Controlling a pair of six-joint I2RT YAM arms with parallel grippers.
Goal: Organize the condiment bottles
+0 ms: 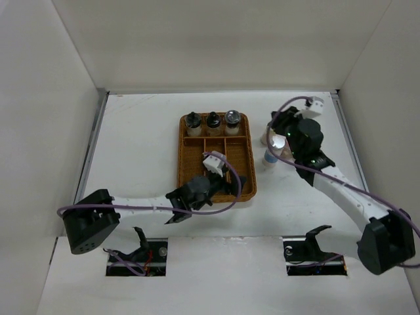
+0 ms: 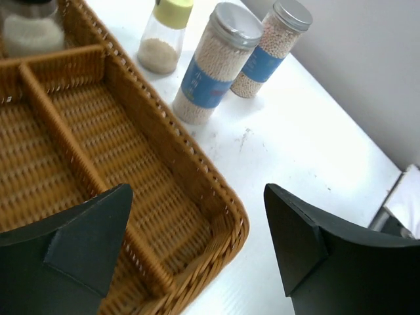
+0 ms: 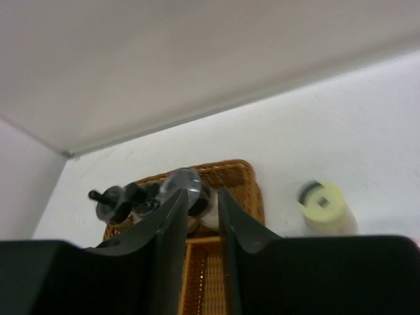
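bottles [image 2: 210, 65] upright beside tray [image 2: 197, 170], caps up, axes vertical.

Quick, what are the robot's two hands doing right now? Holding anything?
Left gripper: open, holding nothing, over the brown wicker divided tray.
Right gripper: nearly shut, nothing visible between its fingers.

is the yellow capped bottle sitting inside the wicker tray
No. In the left wrist view the yellow-capped bottle stands on the white table, outside the wicker tray.
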